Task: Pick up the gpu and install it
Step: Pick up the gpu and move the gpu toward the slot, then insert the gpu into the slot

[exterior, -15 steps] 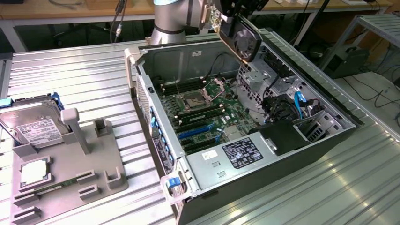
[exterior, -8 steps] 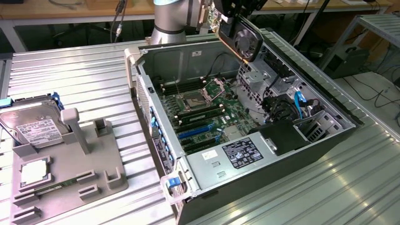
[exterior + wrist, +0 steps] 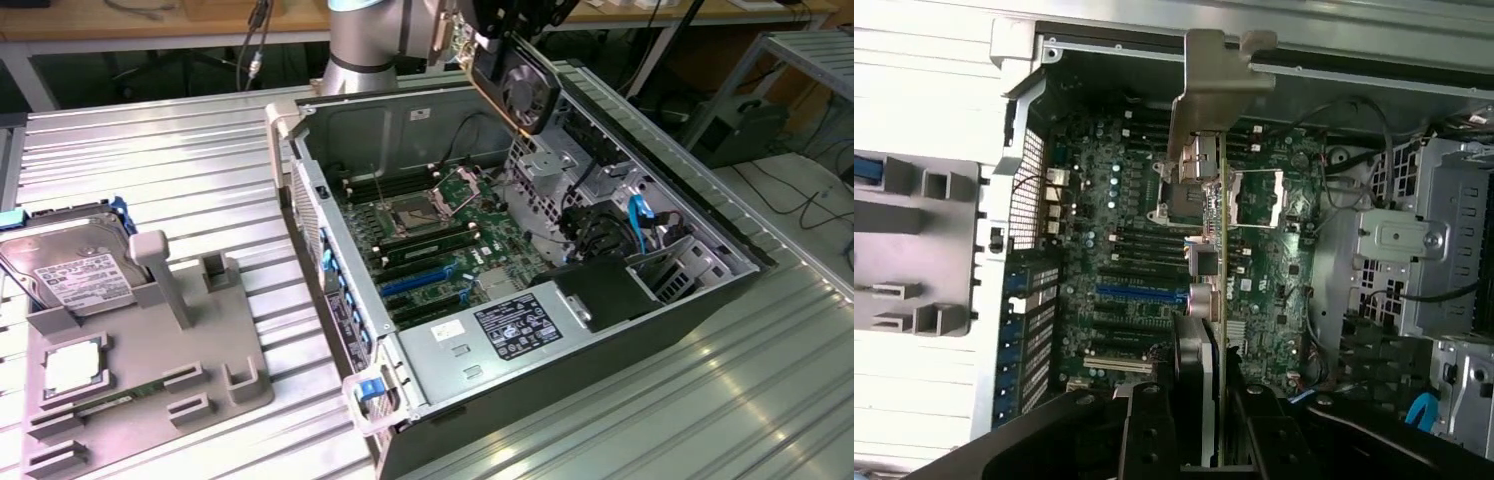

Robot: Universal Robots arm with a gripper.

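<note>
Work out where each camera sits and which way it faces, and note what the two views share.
Exterior view: off the arm, raised, looking down at an angle on the open computer case on the metal table; the arm and the gripper holding the graphics card show at the top.
Wrist view: on the wrist, looking down along the held card into the case; the gripper's dark fingers flank the card.
Shared: card, case, motherboard and grey parts holder.

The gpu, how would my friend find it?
Look for the big open computer case on the metal table. Above it, the pincer holds the gpu in the air. It is the dark card with a round black fan, unlike the silver hard drive.
</note>
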